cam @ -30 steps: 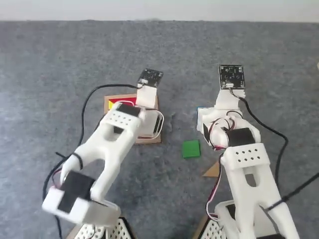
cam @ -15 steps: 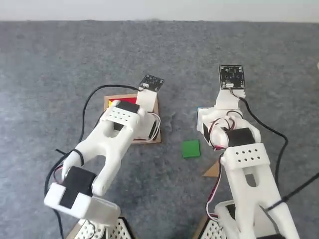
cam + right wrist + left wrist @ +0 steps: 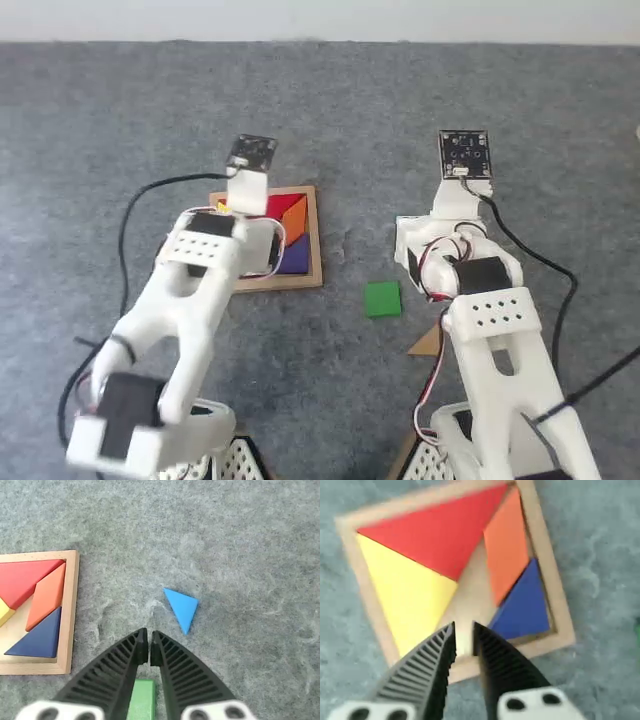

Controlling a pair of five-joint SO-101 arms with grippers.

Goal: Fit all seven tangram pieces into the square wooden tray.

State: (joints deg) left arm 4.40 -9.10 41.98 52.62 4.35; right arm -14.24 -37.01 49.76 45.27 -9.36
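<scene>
The square wooden tray [image 3: 542, 555] holds a red triangle [image 3: 440, 535], a yellow triangle [image 3: 410, 600], an orange parallelogram [image 3: 507, 550] and a dark blue triangle [image 3: 522, 612], with bare wood between them. My left gripper [image 3: 463, 630] hovers over the tray's near edge, open by a narrow gap and holding nothing. My right gripper [image 3: 149, 634] is shut and empty above the grey mat. A light blue triangle [image 3: 182, 607] lies just beyond it and a green square [image 3: 142, 700] lies under it. In the high view the tray [image 3: 315, 240] lies left of the green square [image 3: 382, 298].
A tan triangle [image 3: 425, 343] lies on the mat beside the right arm's base. The right arm [image 3: 480, 300] stands over the mat to the right of the tray. Grey mat covers the whole table, with free room at the back and far left.
The left arm has swung left across the tray, uncovering the tray's right part with the red, orange and dark blue pieces. The right arm has kept still.
</scene>
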